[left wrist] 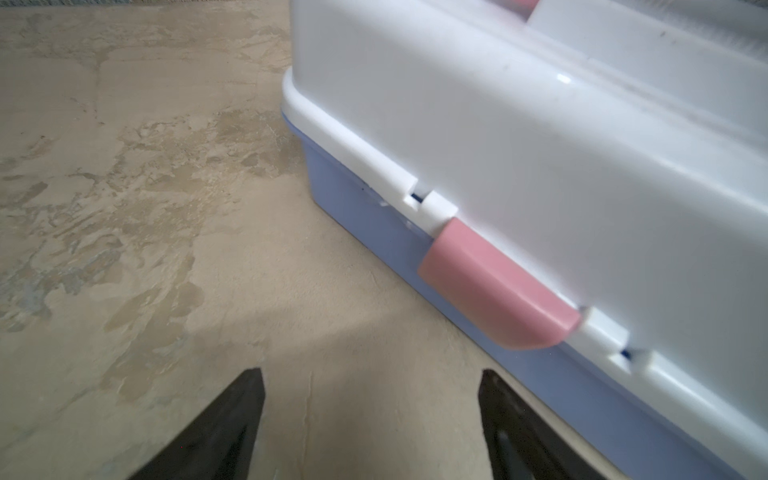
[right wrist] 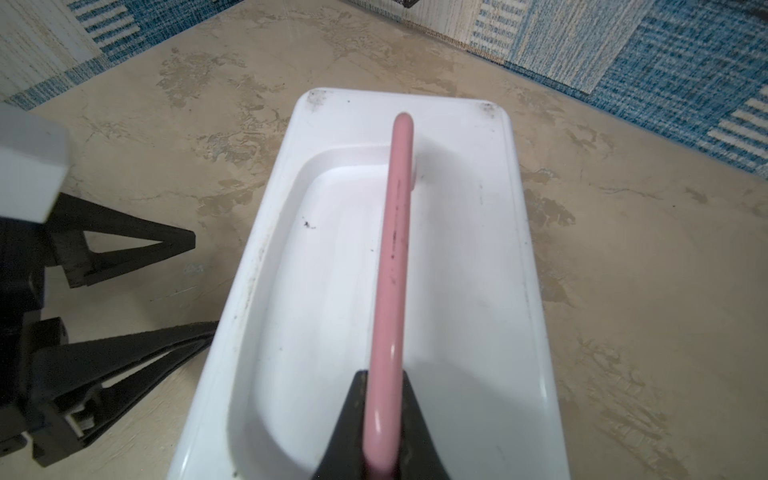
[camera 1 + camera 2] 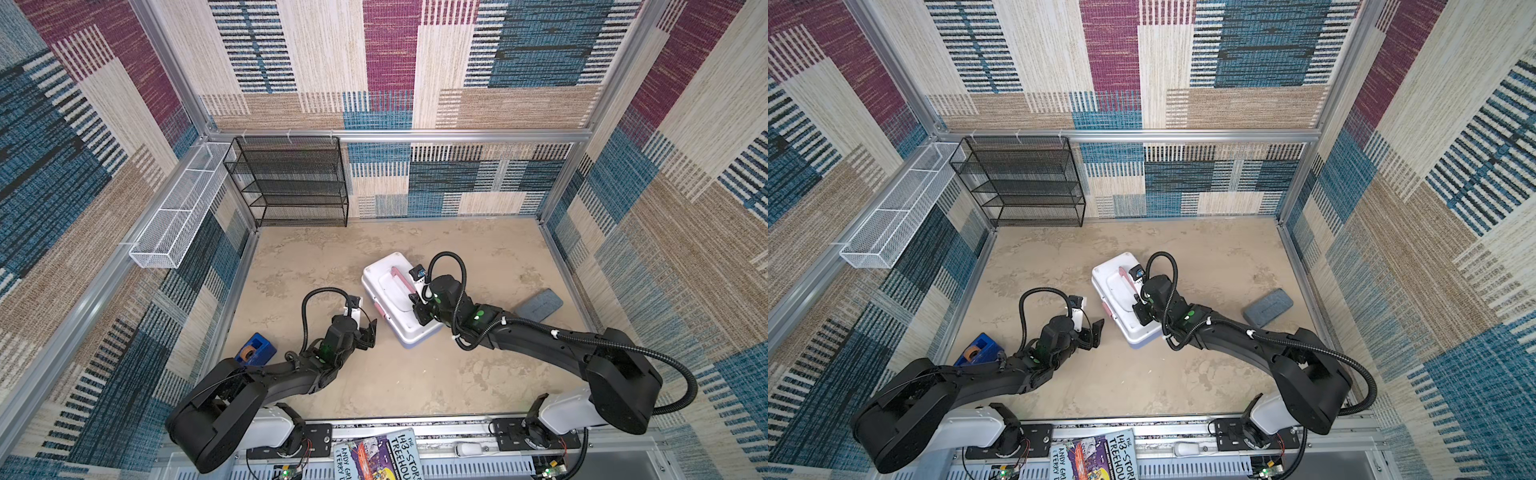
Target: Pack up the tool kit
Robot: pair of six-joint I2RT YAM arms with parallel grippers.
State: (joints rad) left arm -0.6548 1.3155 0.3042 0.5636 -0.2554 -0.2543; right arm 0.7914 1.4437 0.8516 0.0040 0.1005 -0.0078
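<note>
The tool kit (image 3: 384, 291) is found closed near the middle of the table (image 3: 316, 257), with its white lid seated on the light-blue base (image 1: 374, 232). The pink handle (image 2: 392, 249) is raised upright out of the lid recess and is clamped near one end between the jaws of the right gripper (image 2: 384, 376). This hold is judged to serve for steadying or lifting the box, the raised bar being a part slim enough to be pinched. The left gripper (image 1: 370, 376) is held empty, jaws wide apart, just beside the front wall near the pink latch (image 1: 498, 286); contact cannot be told. The latch is seen folded down across the seam; whether it is snapped home cannot be told. The placement is read as readiness to press the latch while the box is braced from above. A tape dispenser and a grey block are seen loose on the table, so packing cannot be judged complete.
</note>
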